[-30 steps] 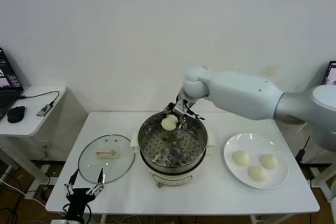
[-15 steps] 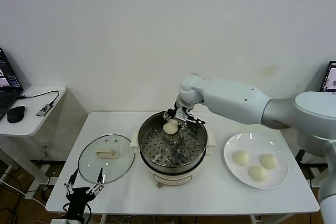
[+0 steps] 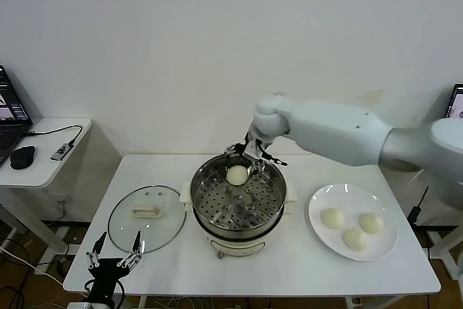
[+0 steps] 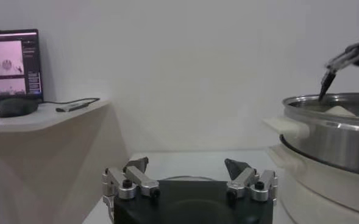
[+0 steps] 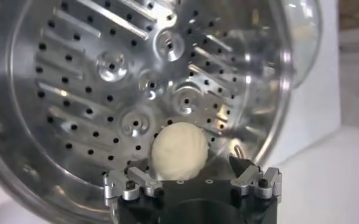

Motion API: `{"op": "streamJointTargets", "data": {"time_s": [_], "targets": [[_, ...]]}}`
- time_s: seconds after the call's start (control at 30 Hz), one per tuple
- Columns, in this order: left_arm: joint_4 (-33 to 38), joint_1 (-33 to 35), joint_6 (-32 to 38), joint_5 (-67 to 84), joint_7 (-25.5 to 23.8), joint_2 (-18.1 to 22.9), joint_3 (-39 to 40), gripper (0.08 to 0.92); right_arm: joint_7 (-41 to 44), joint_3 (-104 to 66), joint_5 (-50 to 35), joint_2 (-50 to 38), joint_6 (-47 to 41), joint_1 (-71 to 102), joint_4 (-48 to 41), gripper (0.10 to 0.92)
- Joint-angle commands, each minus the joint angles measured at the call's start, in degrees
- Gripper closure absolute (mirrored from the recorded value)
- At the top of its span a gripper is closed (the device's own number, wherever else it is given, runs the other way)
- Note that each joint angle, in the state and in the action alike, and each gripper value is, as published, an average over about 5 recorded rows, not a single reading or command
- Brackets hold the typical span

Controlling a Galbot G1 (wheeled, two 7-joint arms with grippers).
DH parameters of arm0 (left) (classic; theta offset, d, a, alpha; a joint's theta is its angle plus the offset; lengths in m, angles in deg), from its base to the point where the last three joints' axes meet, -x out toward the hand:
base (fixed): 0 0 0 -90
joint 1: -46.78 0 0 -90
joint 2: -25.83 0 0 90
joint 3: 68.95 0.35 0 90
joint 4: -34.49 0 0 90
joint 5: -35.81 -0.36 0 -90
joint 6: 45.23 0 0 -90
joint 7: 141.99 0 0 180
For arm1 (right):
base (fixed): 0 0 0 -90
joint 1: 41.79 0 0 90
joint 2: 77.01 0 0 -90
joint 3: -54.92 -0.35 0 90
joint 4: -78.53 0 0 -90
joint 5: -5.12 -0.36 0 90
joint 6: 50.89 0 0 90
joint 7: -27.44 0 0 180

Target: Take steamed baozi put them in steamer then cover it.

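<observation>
White wall behind, and in front of it a white desk (image 3: 289, 265) carrying everything: the steamer (image 3: 239, 200) sits at its middle, the cover (image 3: 147, 218) lies flat toward the left edge, and a white plate (image 3: 316, 229) with three steamed baozi (image 3: 354, 229) rests near the right edge. A fourth bun (image 3: 237, 174) sits on the perforated floor at the steamer's far side, just under the right gripper (image 3: 252, 155), whose fingers are spread apart and hold nothing; in the right wrist view the bun (image 5: 180, 150) lies free between and beyond them. The left gripper (image 3: 113, 258) hangs at the desk's front left corner, fingers splayed, idle.

Those buns look soft and light (the sort that dent under a hard pinch), so I'd judge a gentle squeeze across the widest part, from above, best. The cover is glass, likely heavier and slick; its cream handle (image 3: 145, 211) in the centre is the obvious place to grasp.
</observation>
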Motion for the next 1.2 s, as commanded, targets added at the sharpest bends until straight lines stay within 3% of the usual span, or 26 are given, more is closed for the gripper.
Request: {"op": "streamJointTargets", "data": {"time_s": [0.03, 0.33, 0.6, 0.87, 1.2], "targets": [[0.98, -0.02, -0.22, 0.00, -0.02, -0.45, 0.00, 0.177, 4.51, 0.86, -14.73, -14.75, -24.95, -8.04, 15.34, 0.203], [1.37, -0.05, -0.43, -0.01, 0.00, -1.44, -0.03, 0.177, 4.56, -0.51, -10.47, -33.34, -29.55, -5.75, 20.02, 0.203], [1.47, 0.19, -0.55, -0.25, -0.01, -1.60, -0.15, 0.177, 4.19, -15.62, -0.55, -41.45, -27.17, 16.74, 17.87, 0.203], [1.83, 0.45, -0.93, -0.86, -0.04, -0.96, -0.21, 0.177, 3.69, -31.49, 8.25, -41.12, -24.85, 39.25, 14.28, 0.203], [1.63, 0.77, -0.95, -1.15, -0.07, -0.25, -0.72, 0.177, 2.43, -35.79, 12.89, -34.21, -23.66, 45.10, 6.53, 0.203]]}}
